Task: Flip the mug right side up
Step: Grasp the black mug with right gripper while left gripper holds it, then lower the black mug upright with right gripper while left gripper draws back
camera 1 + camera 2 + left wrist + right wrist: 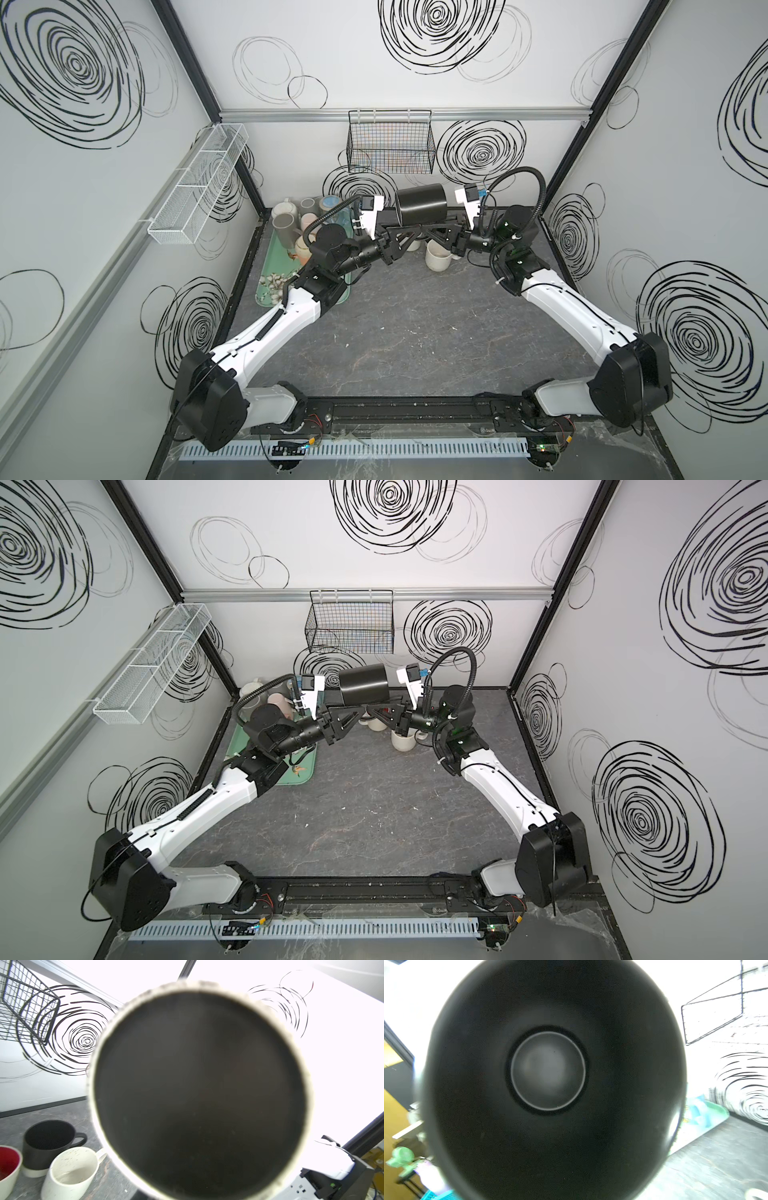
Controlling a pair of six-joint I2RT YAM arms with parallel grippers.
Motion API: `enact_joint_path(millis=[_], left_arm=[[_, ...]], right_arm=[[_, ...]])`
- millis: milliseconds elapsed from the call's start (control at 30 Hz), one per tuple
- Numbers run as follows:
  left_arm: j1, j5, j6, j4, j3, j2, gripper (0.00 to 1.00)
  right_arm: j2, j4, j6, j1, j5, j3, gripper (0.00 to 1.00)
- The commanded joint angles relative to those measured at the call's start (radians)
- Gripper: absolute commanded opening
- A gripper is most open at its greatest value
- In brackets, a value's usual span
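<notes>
Both arms meet under mug point(420, 204), aloft on its side, mouth twd right, prob. mid-flip handover; left pincer point(409, 232), right pincer point(436, 233): grip cannot tell

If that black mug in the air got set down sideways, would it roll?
Likely: the black mug is a round cylinder held on its side. Its glossy inside suggests glazed ceramic, probably slippery and breakable.

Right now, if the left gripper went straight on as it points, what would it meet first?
Likely the right gripper: the left gripper faces it nearly tip to tip, right by the sideways black mug.
</notes>
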Motion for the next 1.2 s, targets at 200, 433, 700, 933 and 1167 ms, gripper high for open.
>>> enact_joint_path(millis=[200,433,700,933,1167], left_arm=[[0.042,-0.078,0.102,-0.097,0.015,-0.086,0.45],[0.06,-0.112,0.104,-0.149,-0.017,-0.09,0.45],[0.068,-0.149,0.094,-0.239,-0.01,-0.043,0.44],[0.06,-0.148,0.068,-0.24,-0.01,0.023,0.42],[0.052,-0.152,0.059,-0.246,-0.03,0.064,0.42]], right_arm=[[-0.078,-0.406,-0.361,-0.014,0.098,0.104,0.0],[-0.122,-0.659,-0.612,-0.011,0.275,0.127,0.0],[-0.159,-0.821,-0.874,0.03,0.452,0.08,0.0],[-0.155,-0.849,-1.085,0.048,0.454,-0.006,0.0],[-0.115,-0.919,-1.243,0.058,0.553,-0.067,0.0]])
